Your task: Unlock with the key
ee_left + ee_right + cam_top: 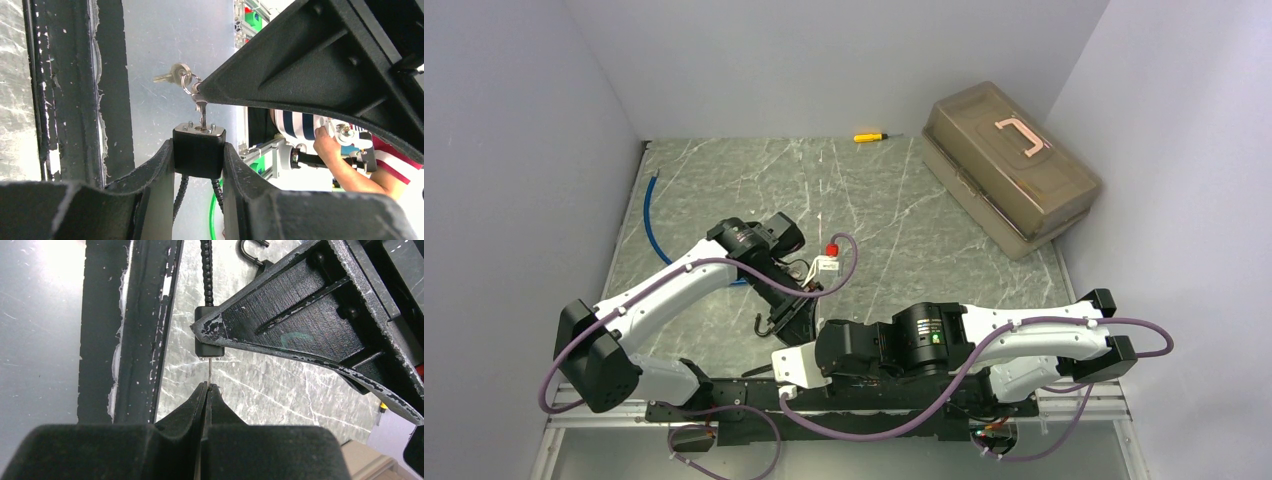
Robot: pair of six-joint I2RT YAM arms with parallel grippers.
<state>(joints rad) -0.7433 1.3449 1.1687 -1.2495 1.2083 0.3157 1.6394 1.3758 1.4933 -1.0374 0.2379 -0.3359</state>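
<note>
Left tool (198,159) clamps black padlock (199,144); right tool (207,391) pinches inserted key (202,111).

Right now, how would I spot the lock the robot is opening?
Look at the near edge of the grey marbled table, where the two arms meet. The left gripper clamps a small black lock, the only thing there with a silver key stuck in it and a spare key dangling.
</note>
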